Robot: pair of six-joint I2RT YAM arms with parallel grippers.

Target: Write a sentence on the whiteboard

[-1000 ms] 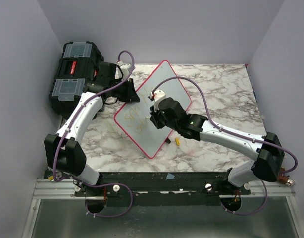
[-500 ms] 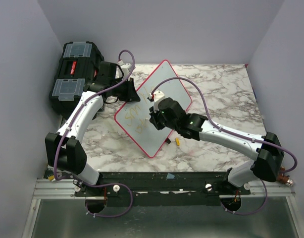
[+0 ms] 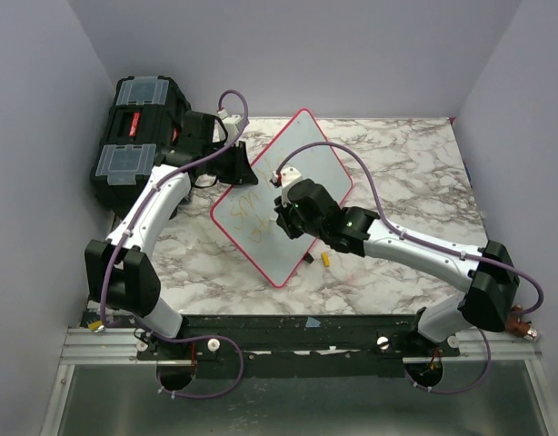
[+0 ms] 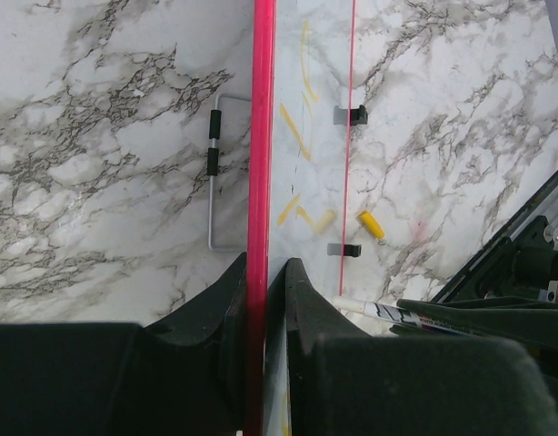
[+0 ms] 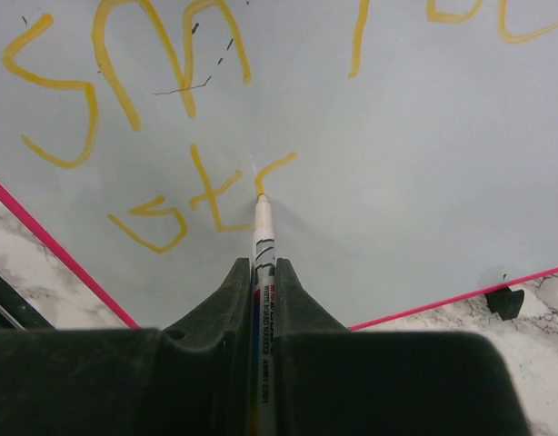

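Pink-framed, the whiteboard (image 3: 261, 245) sits on the marble desk (image 3: 397, 163). The left pincer (image 4: 264, 263) clamps its frame edge. The right pincer (image 5: 264, 263) pinches a marker (image 5: 262, 238), its tip touching the yellow sentence (image 5: 209, 189).

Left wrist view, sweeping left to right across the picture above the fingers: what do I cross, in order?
bent metal wire → pink frame edge of the whiteboard → yellow strokes of the sentence → black clips → yellow cap
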